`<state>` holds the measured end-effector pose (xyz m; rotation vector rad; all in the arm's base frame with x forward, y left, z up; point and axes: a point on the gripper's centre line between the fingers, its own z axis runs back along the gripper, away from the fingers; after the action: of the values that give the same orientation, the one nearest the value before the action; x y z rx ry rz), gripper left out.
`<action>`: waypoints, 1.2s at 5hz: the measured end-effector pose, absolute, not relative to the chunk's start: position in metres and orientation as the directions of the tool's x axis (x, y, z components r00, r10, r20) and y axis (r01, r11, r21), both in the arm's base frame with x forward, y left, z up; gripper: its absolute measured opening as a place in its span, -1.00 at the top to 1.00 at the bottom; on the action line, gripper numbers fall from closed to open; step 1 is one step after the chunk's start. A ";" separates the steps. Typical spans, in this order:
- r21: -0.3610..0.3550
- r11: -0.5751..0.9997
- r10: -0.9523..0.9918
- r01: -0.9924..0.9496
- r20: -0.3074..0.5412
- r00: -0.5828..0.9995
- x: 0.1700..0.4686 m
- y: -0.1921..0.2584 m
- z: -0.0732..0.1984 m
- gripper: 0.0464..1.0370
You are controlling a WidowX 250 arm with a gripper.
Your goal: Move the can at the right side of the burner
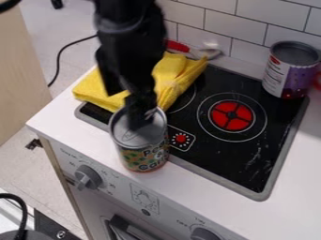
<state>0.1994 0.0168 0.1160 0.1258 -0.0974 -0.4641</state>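
The black gripper (pixel 139 105) hangs from the top of the view, directly over a can (pixel 145 158) with a silver lid and a green and orange label. Its lower end overlaps the lid; whether it touches or holds the can is unclear. This can stands upright at the front left edge of the black stove top (pixel 235 161), partly on the white counter. The red burner (pixel 232 116) lies to the right of the can and farther back.
A second can (pixel 288 70), purple and white, stands at the stove's back right corner, with a red object beside it. A folded yellow cloth (pixel 179 77) lies on the back left, a red-handled utensil (pixel 178 46) behind it. Knobs line the front panel; a tiled wall closes the back.
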 end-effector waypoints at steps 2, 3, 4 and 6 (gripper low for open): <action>0.129 0.880 -0.470 0.458 0.093 0.878 0.181 0.041 0.105 -0.92; 0.129 0.882 -0.466 0.454 0.081 0.881 0.174 0.048 0.101 -0.92; 0.157 0.884 -0.457 0.441 0.080 0.886 0.173 0.050 0.094 -0.92; 0.122 0.842 -0.535 0.525 0.068 0.842 0.176 0.037 0.077 -0.92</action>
<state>0.1763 0.0369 0.0774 0.1004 -0.1009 -0.5607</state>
